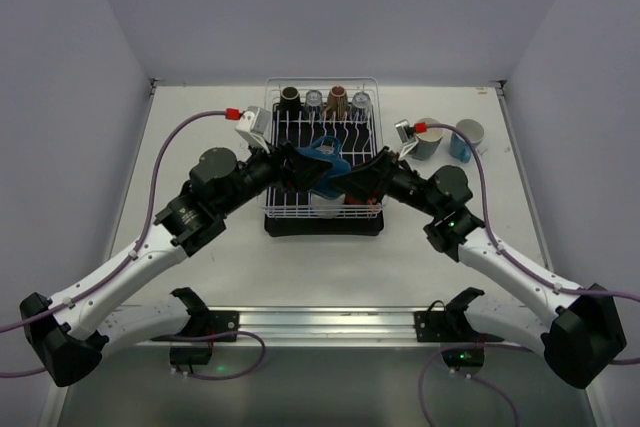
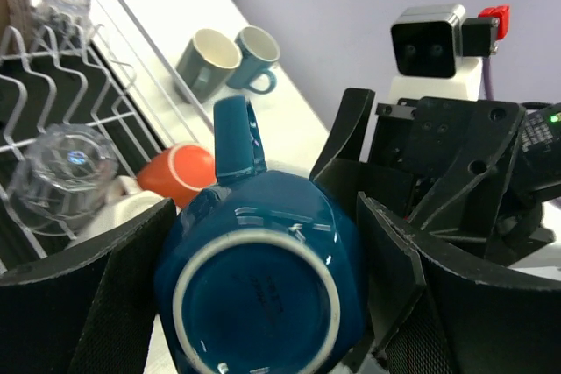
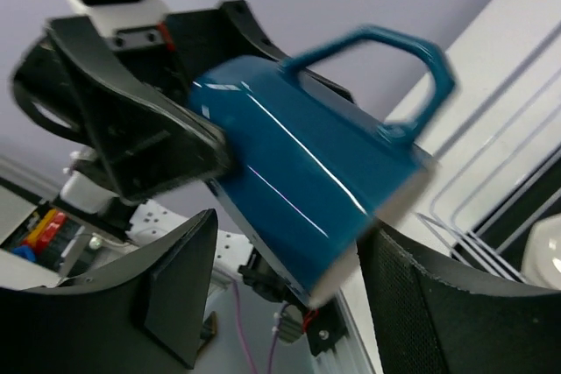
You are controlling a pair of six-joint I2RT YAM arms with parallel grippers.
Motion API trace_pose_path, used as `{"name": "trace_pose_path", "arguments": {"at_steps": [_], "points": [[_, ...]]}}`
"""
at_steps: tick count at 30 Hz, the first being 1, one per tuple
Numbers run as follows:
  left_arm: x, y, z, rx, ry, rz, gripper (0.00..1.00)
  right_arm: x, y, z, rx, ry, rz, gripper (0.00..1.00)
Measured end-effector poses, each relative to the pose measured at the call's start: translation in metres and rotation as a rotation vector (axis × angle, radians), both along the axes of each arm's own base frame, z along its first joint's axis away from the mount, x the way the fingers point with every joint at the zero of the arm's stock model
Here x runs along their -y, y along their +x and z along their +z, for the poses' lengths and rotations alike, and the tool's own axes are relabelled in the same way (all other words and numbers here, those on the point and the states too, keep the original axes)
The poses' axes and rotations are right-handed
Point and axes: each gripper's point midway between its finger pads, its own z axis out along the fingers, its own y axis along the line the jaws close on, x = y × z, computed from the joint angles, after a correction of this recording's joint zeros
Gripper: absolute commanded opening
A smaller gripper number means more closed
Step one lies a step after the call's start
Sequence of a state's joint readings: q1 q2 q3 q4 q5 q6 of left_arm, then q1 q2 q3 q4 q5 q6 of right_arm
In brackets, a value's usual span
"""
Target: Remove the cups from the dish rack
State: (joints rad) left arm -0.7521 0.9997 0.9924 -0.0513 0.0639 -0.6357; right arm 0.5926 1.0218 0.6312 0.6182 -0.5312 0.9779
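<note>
blue mug (image 1: pixel 328 152) hanging over the dish rack (image 1: pixel 300 210) | I am clamping its base in my left fingers (image 2: pixel 105 304) | my right fingers (image 3: pixel 175 286) straddling its body, apart, gripping nothing yet | risk: left letting go before right bites, mug dropping onto racked cups (image 1: pixel 337 100)

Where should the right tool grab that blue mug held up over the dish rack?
Best is the smooth body of the blue mug near its open rim, coming from the end opposite the left tool, which already clamps the base end. The handle juts out from one side, so the right tool should probably put its fingers across the two round sides clear of it.
</note>
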Motion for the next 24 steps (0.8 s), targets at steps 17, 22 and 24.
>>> {"name": "trace_pose_path", "arguments": {"at_steps": [17, 22, 24], "points": [[0.001, -0.022, 0.028, 0.023, -0.272, -0.064, 0.87, -0.021, -0.039, 0.053, 0.119, 0.206, 0.149, 0.00], [-0.006, -0.021, 0.025, 0.074, -0.199, -0.044, 0.99, -0.014, -0.042, 0.037, 0.076, 0.166, 0.119, 0.00], [-0.015, -0.023, 0.032, 0.115, -0.169, -0.019, 1.00, -0.010, -0.042, 0.030, 0.059, 0.129, 0.094, 0.00]]}}
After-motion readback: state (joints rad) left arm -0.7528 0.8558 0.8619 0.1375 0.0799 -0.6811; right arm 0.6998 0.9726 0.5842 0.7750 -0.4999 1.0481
